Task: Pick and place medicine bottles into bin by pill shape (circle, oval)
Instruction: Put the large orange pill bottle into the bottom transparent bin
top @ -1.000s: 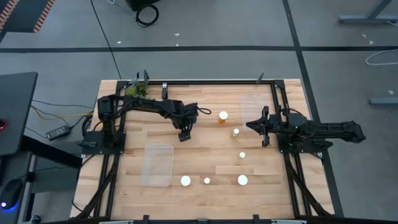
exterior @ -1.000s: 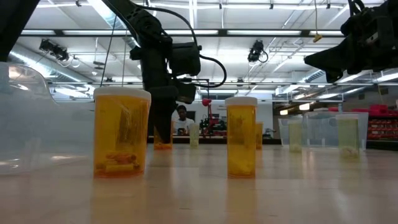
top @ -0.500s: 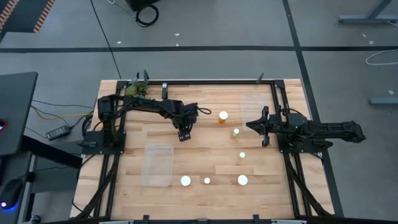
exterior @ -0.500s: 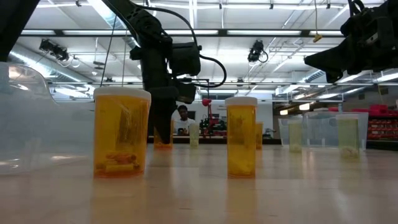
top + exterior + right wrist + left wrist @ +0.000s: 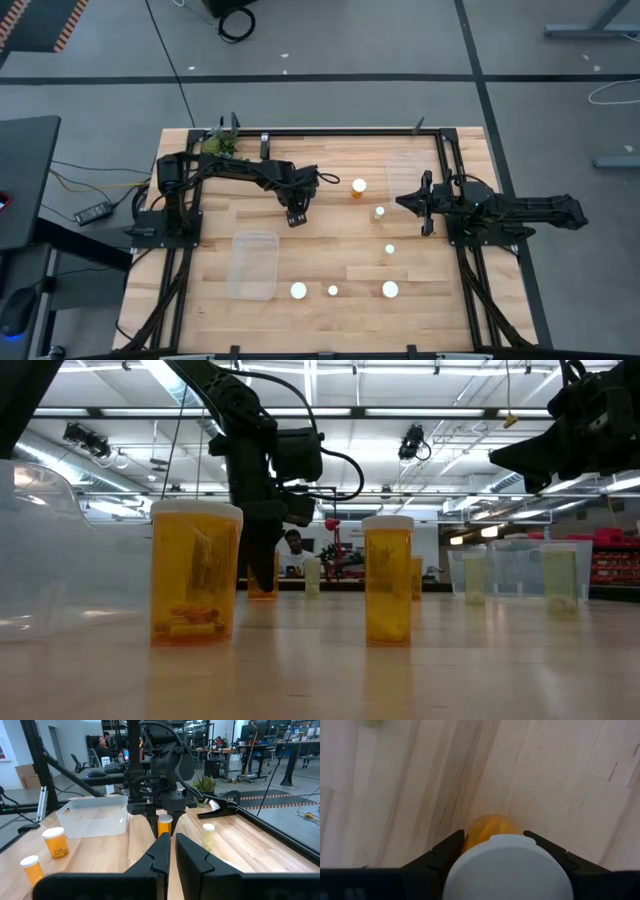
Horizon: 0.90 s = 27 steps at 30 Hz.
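The left gripper (image 5: pixel 296 217), just left of centre in the high view, stands with its fingers (image 5: pixel 447 854) closed against the sides of a white-capped amber medicine bottle (image 5: pixel 490 832), which stands upright on the wooden table (image 5: pixel 330 255). The right gripper (image 5: pixel 422 203), at centre right, hovers with its fingers pressed together, holding nothing. Other bottles (image 5: pixel 359 187) dot the centre and lower middle. A clear bin (image 5: pixel 253 265) lies lower left; another bin (image 5: pixel 410 167) sits upper right.
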{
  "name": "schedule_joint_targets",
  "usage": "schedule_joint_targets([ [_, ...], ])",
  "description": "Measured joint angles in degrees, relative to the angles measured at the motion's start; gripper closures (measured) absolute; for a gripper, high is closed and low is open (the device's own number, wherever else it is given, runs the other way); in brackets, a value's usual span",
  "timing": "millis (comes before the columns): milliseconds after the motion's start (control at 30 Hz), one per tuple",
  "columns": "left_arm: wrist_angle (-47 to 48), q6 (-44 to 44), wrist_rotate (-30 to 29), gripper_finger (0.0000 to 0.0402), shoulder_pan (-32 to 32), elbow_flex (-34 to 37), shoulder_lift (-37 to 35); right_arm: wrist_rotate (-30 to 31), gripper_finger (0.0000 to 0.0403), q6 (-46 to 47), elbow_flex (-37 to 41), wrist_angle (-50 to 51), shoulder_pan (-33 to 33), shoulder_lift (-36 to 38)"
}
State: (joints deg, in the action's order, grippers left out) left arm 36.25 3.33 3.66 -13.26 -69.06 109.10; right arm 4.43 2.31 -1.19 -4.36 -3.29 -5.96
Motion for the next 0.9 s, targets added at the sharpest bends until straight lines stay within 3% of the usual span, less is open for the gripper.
schedule_joint_targets([
  [900, 4.88, 2.45, -1.32, 0.0203, 0.4, 0.04, -16.17, -0.01, 0.0366, 0.02, 0.0, 0.04, 0.0, 0.0],
])
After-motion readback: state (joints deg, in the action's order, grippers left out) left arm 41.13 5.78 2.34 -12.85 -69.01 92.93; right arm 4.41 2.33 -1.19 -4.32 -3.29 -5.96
